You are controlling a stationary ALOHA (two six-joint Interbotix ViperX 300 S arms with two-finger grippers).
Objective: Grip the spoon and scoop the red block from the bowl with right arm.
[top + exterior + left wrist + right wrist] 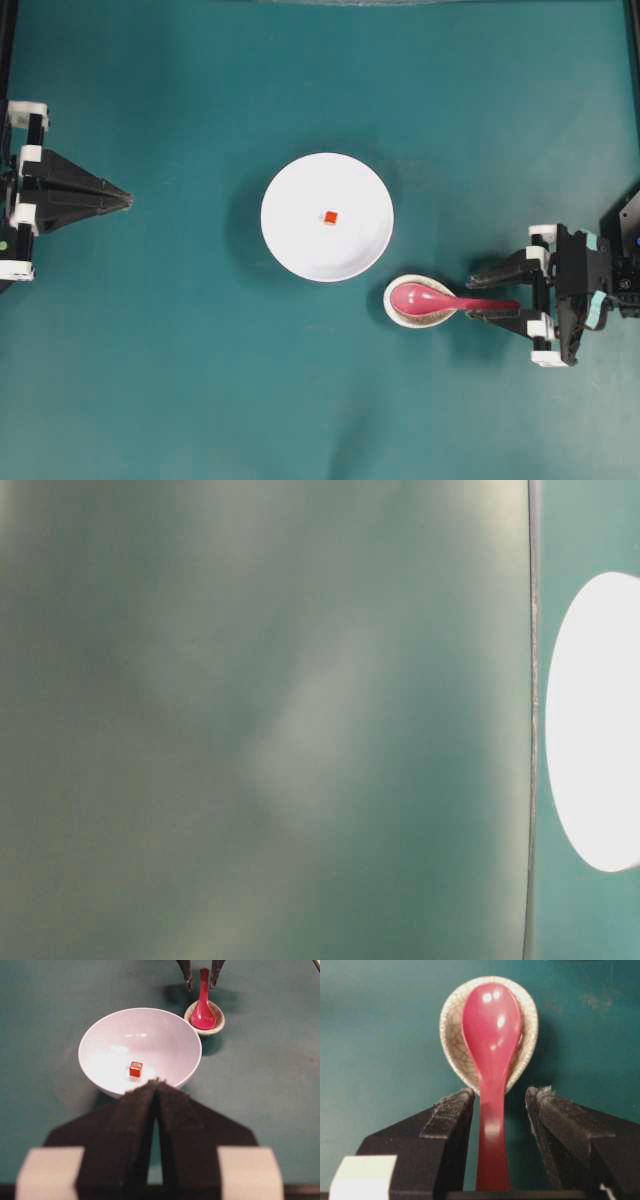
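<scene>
In the overhead view we find the bowl [327,217] at the centre of the table [200,380], with the red block [330,217] in its middle. Just lower right of it sits a small dish [421,302]. The spoon [450,300] lies in it, its handle reaching right between the right gripper's [494,291] fingers. The left gripper [125,200] sits at the left edge.

We find no readable text, label, brand, number or sign on anything in these views of the teal table.
</scene>
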